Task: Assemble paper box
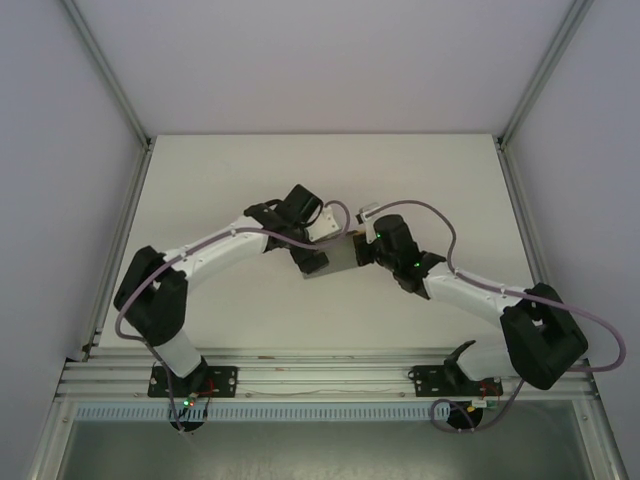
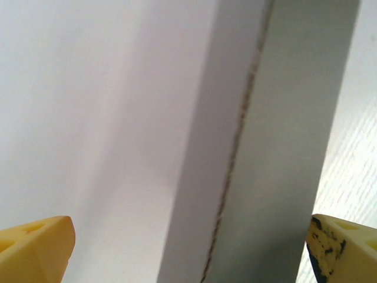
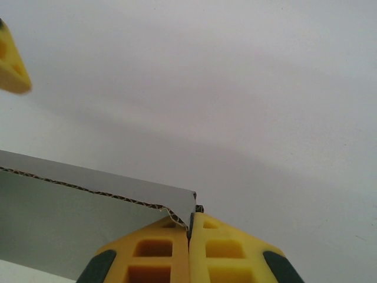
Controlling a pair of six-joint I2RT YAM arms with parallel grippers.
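Observation:
The paper box (image 1: 338,258) is a grey corrugated cardboard piece held just above the white table between my two arms. My right gripper (image 1: 358,250) is shut on it: in the right wrist view its yellow fingers (image 3: 153,253) pinch a corner edge of the paper box (image 3: 59,218), and the right gripper (image 3: 189,227) shows no gap. My left gripper (image 1: 316,258) is at the box's left end. In the left wrist view the left gripper (image 2: 189,253) is open wide, its fingertips (image 2: 35,247) apart, with the paper box (image 2: 277,147) standing between them nearer the right finger.
The white table (image 1: 250,180) stretches bare behind and to both sides of the arms. Aluminium frame posts (image 1: 120,250) and pale walls border it left, right and back. A yellow fingertip (image 3: 10,59) of the left gripper shows at the upper left of the right wrist view.

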